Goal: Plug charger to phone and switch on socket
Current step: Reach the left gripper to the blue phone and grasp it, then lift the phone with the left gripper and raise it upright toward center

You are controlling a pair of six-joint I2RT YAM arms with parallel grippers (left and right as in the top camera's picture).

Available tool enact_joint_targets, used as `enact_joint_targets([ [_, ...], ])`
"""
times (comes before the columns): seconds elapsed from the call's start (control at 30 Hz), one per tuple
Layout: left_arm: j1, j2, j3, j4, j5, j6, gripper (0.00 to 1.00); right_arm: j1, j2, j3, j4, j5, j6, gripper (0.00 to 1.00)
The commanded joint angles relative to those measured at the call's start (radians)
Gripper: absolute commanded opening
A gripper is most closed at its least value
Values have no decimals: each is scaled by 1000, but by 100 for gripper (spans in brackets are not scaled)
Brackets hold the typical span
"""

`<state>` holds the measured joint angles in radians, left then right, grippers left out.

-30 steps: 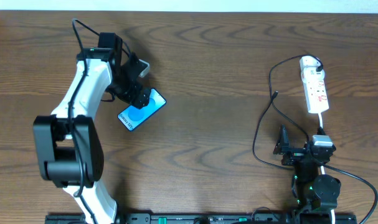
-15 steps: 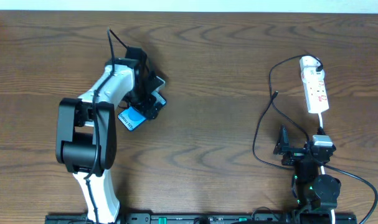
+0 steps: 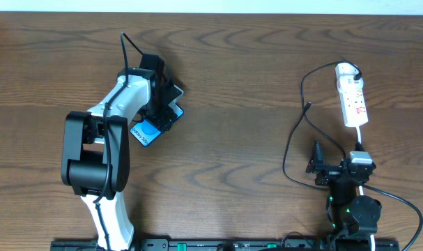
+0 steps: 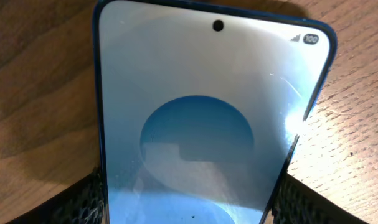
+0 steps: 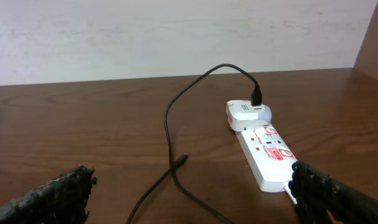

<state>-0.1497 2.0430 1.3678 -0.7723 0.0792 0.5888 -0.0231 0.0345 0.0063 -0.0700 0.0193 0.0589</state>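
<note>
Straddling the phone right now is the left tool, over on the left half of the tabletop. From its own wrist view the bright blue-and-white screen fills nearly everything, camera hole at the far end. Look at the pads: one sits against each long edge of the handset at the near end, with no gap that I can make out. I'd call that tool closed onto the phone across its width, jaws only as wide as the handset itself. Whether it's lifted or flat on the wood I can't tell; from overhead it lies at a slant, half hidden under the wrist. The reason for the grip, I'd guess, is that the phone sits well apart from everything it has to meet, so it wants carrying or steadying. Over on the right lies the socket, with the charger plugged in at its far end through a white adapter. The black cable arches up and loops back down, so the connector tip rests loose on the wood, just beside its own cable and near the strip. The right tool waits well above the wood at the near edge, facing that tip, jaws spread wide, gripping nothing and touching nothing. Sensible parking, to my eye: it's lined up for the connector. The plug-in isn't done, and the switch I can't read.
</note>
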Motion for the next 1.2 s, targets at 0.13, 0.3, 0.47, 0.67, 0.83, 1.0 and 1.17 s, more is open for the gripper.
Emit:
enact_joint_targets([
  [0.13, 4, 28, -36, 3, 25, -152, 68, -5, -4, -1, -4, 5, -8, 99],
  [0.3, 4, 28, -36, 26, 78, -385, 64, -5, -4, -1, -4, 5, -8, 99],
  [0.47, 4, 28, -36, 19, 209, -385, 54, -5, -4, -1, -4, 5, -8, 99],
  [0.67, 4, 28, -36, 19, 224, -385, 47, -5, -4, -1, -4, 5, -8, 99],
  [0.83, 4, 21, -34, 19, 241, -580, 43, -5, -4, -1, -4, 5, -8, 99],
  [1.0, 4, 0, -12, 20, 536, -771, 42, -5, -4, -1, -4, 5, -8, 99],
  [1.17, 4, 0, -8, 31, 744, -1093, 42, -5, -4, -1, -4, 5, -8, 99],
])
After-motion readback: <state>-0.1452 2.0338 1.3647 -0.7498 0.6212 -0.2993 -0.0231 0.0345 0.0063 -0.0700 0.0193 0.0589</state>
